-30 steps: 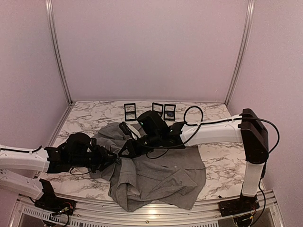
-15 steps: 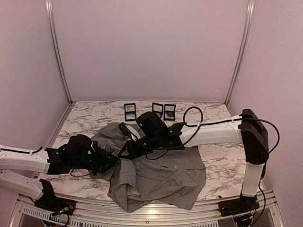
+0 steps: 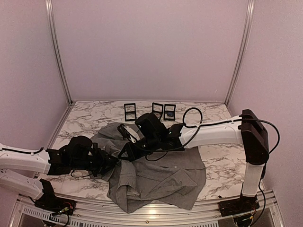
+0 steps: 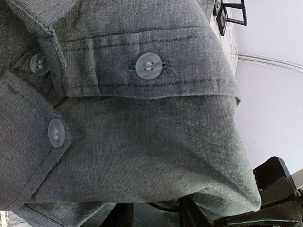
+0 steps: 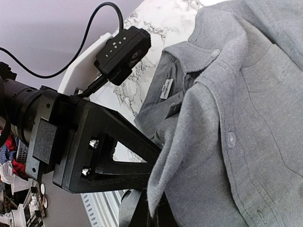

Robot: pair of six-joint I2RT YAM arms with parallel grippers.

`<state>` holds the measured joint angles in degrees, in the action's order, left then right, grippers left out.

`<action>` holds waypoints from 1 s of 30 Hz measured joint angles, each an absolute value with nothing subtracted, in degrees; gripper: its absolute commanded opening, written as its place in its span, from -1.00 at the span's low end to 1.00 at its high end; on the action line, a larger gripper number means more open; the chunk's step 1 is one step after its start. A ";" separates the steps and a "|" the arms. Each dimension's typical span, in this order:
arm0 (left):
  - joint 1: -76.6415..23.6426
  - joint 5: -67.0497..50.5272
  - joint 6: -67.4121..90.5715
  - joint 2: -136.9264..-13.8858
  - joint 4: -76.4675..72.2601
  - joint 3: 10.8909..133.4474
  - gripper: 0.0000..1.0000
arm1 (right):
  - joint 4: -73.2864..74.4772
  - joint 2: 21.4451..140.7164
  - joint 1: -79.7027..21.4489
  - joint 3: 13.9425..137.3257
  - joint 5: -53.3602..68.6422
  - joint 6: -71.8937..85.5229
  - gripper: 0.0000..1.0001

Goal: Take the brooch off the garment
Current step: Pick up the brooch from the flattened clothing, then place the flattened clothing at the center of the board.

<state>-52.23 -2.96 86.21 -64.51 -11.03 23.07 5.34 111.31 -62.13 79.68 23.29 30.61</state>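
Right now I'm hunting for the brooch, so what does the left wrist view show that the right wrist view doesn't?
Only the left wrist view: black rectangular frames in the upper right corner. Only the right wrist view: the small white neck label, the chest pocket, the left arm's black wrist camera, and the right pincer shut on a fold. Both: the grey woven button-up shirt and its round grey buttons. Neither shows a brooch clearly.

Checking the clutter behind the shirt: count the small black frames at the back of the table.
3, standing in a row at the back: the left frame apart, the middle frame and the right frame close together. More may lie out of sight.
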 measured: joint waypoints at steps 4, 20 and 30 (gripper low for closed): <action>-52.23 -3.03 86.52 -64.88 -11.62 22.92 -0.48 | 5.76 111.31 -62.37 79.68 22.94 30.13 -1.00; -52.18 -7.77 87.24 -66.04 -12.19 22.85 -0.75 | 9.15 111.42 -63.22 80.90 21.54 28.64 -1.00; -51.59 -10.31 87.24 -69.30 -12.69 22.85 -0.83 | 11.16 111.98 -63.94 81.62 21.28 28.21 -1.00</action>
<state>-51.59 -10.31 87.24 -69.30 -12.69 22.85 11.16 111.98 -63.94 81.62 21.28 28.21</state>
